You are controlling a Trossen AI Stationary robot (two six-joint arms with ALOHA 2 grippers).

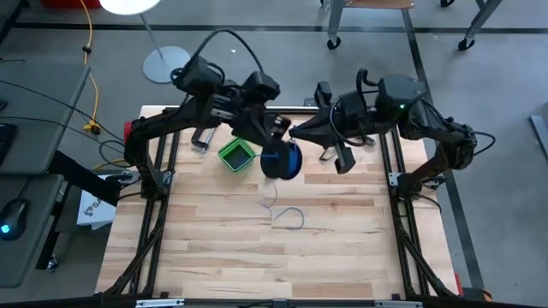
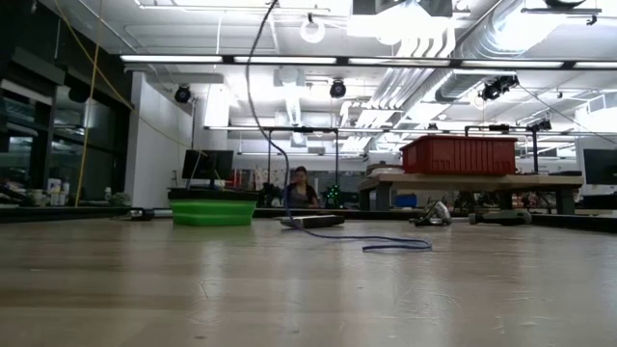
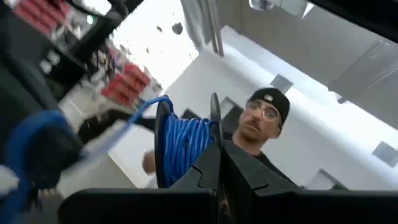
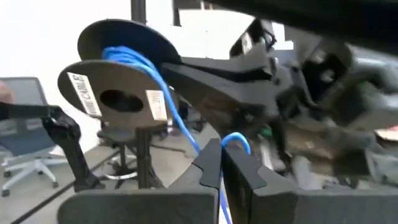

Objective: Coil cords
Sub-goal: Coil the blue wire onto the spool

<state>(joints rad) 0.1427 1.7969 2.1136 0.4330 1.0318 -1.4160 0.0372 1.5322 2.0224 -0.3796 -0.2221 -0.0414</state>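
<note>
blue wire (image 1: 287,216) (thin) on dark spool (image 1: 281,160)

Only one word can be read anywhere. The spool (image 4: 118,99) carries two pale stickers on its round face, one at the rim with dark print running along it and a smaller one just beside the centre hole, the first reading 'CABLE', but the marks on the second are too blurred to make out. The cap (image 3: 269,99) worn by the person behind the counter shows a small light patch on its front, also illegible.
</note>
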